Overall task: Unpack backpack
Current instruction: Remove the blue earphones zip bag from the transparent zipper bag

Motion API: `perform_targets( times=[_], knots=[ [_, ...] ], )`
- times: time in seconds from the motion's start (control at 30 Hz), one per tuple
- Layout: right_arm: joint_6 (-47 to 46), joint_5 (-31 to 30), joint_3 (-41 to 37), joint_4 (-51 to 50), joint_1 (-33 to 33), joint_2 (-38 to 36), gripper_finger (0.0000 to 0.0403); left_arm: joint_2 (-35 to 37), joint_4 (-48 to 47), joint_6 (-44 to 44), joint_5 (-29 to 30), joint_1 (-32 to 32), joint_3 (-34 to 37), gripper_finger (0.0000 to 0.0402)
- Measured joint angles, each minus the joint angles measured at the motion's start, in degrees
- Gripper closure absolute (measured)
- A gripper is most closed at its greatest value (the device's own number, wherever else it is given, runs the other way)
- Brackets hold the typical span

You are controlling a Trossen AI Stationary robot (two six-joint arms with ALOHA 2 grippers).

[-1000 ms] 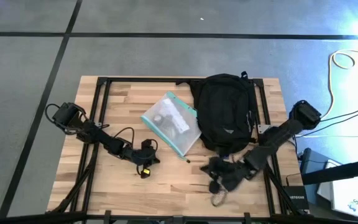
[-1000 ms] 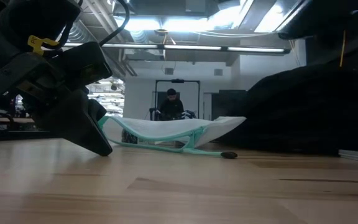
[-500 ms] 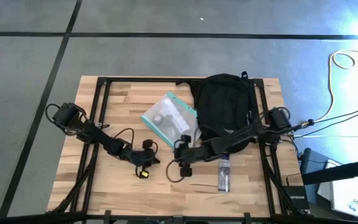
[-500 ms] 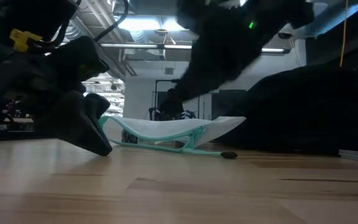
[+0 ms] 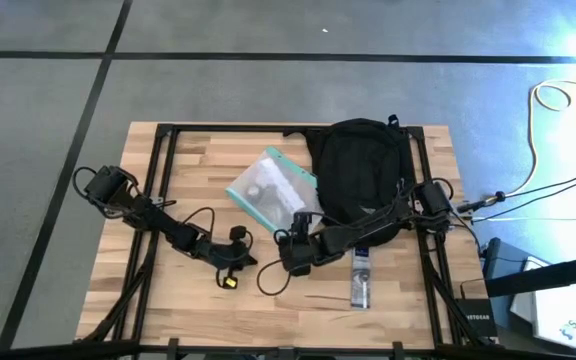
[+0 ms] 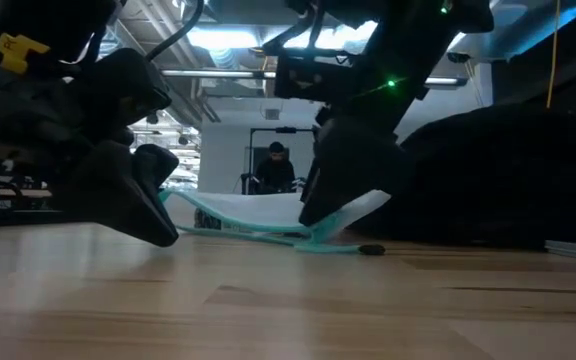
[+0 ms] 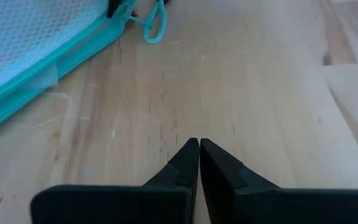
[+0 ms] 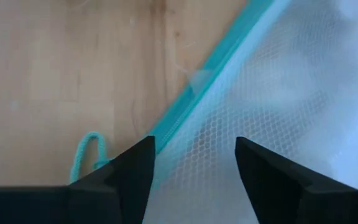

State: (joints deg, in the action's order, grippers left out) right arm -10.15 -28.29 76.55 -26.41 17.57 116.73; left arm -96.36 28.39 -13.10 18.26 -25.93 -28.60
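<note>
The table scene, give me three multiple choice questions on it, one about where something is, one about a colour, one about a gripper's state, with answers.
1. Where does the pouch lie?
A. beside the backpack, toward the left arm
B. on top of the backpack
C. off the table

2. What colour is the pouch's edge?
A. red
B. teal
C. yellow

3. How does the right gripper stand?
A. shut on the backpack
B. out of view
C. open over the pouch's corner

Answers:
1 A, the high view shows it flat on the wood next to the backpack.
2 B, both wrist views show a teal border.
3 C, the right wrist view shows its fingers apart with the mesh and teal edge between them; the left gripper is shut over bare wood.
</note>
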Motion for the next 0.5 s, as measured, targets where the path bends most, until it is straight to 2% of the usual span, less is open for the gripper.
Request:
perform_targets(
  times=[0.13,0.23,0.33,0.5],
  knots=[
    [-1.9,4.3,0.0,-0.3,-0.4,0.0,0.0236,0.0,0.0,-0.1,0.0,0.0,0.0,0.0402],
    [-5.0,5.4,0.4,-0.5,-0.4,0.0,0.0244,0.0,0.1,-0.2,0.0,0.0,0.0,0.0402],
    [-7.5,6.5,1.4,-0.1,-0.4,0.0,0.0237,0.0,0.1,-0.3,0.0,0.0,0.0,0.0402],
    [-11.0,8.0,1.5,-0.5,-1.1,0.3,0.0204,0.0,0.5,-1.3,0.0,0.1,0.0,0.0402]
  ],
)
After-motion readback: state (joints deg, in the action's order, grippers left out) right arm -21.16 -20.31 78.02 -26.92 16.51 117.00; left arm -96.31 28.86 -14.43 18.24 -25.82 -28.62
